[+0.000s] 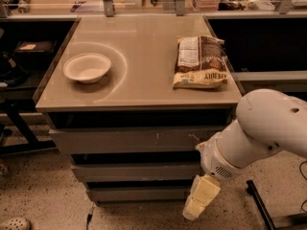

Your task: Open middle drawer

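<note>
A: Biggest item?
B: Cabinet [139,92]. Flat, smooth tan top with a slight sheen and a faint ring mark around the bowl. 3 grey handleless drawers stacked under it.

A: Arm?
B: White, glossy, rounded arm [271,126] coming in from the right at drawer height. Its wrist covers the right ends of the upper 2 drawer faces.

A: Drawers, top to bottom?
B: Top drawer [129,140] is widest, matte grey, with white scratches right of centre. The middle drawer [136,170] sits directly below: plain unmarked grey face, narrower, only the face shows, looks pushed in. Bottom drawer [136,193] is narrowest.

A: On the top?
B: 1 crinkly snack bag [200,61], brown and white with a yellow band, lying flat at the right edge. 1 round shallow white bowl [87,67] on the left, well apart from the bag.

A: Gripper?
B: Gripper [193,211] is pale yellow, blocky, pointing down-left. It sits below the middle drawer's right end, in front of the bottom drawer's right corner, near the floor. Open or closed: can't tell. Not touching the middle drawer.

A: Surroundings?
B: Speckled floor [38,186], dark shelving [24,56] to the left, black bar [261,206] on the floor to the right, thin cable [90,217] by the cabinet base.
</note>
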Available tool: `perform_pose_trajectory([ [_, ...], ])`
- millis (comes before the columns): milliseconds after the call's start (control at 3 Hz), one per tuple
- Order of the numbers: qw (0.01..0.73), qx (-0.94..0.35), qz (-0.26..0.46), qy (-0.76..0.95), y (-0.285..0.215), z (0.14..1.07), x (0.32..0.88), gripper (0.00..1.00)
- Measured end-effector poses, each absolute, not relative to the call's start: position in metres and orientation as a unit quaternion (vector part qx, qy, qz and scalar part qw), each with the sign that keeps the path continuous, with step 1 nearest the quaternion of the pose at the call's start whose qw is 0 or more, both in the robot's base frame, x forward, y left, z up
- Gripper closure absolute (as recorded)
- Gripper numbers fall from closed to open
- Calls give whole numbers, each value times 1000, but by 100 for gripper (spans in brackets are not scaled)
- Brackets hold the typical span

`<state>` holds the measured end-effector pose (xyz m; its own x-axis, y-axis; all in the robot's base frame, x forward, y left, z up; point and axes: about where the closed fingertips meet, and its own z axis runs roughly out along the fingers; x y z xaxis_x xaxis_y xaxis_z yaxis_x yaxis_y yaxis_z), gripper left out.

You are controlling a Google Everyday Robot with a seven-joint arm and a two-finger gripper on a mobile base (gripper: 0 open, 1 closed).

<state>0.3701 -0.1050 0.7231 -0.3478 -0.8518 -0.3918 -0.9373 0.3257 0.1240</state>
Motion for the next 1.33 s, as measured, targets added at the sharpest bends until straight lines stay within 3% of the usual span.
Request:
perform_pose_trajectory([
  [667, 119, -558, 193, 798, -84, 665, 359, 0],
  [1333, 148, -536, 176, 812, -75, 562, 413, 0],
])
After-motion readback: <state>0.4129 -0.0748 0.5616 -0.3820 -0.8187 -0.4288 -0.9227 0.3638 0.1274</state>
